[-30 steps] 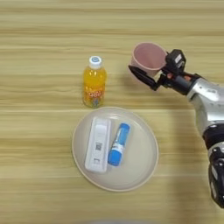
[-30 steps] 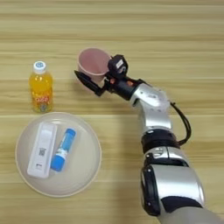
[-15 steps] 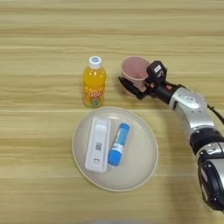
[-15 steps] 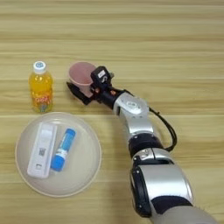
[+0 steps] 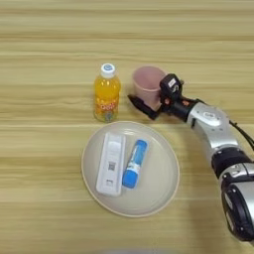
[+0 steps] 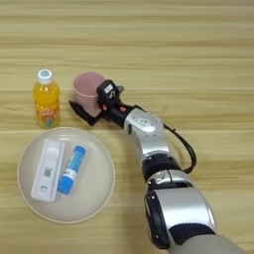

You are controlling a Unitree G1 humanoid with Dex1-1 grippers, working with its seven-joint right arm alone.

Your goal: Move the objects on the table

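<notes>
The right gripper (image 5: 151, 99) releases the pink cup (image 5: 148, 86), upright just right of the orange juice bottle (image 5: 106, 93) on the table (image 5: 49, 49). The blue tube (image 5: 134, 157) lies on the beige plate (image 5: 163, 193) beside the white device (image 5: 110, 162). Only the right eye view shows the whole silver forearm (image 6: 149, 134) down to the bottom edge.

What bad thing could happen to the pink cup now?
The cup stands between the gripper's open fingers, very close to the bottle. If it goes further left, it might knock the bottle over. The plate sits just below, so moving the cup toward it might catch its rim or bump the tube.
</notes>
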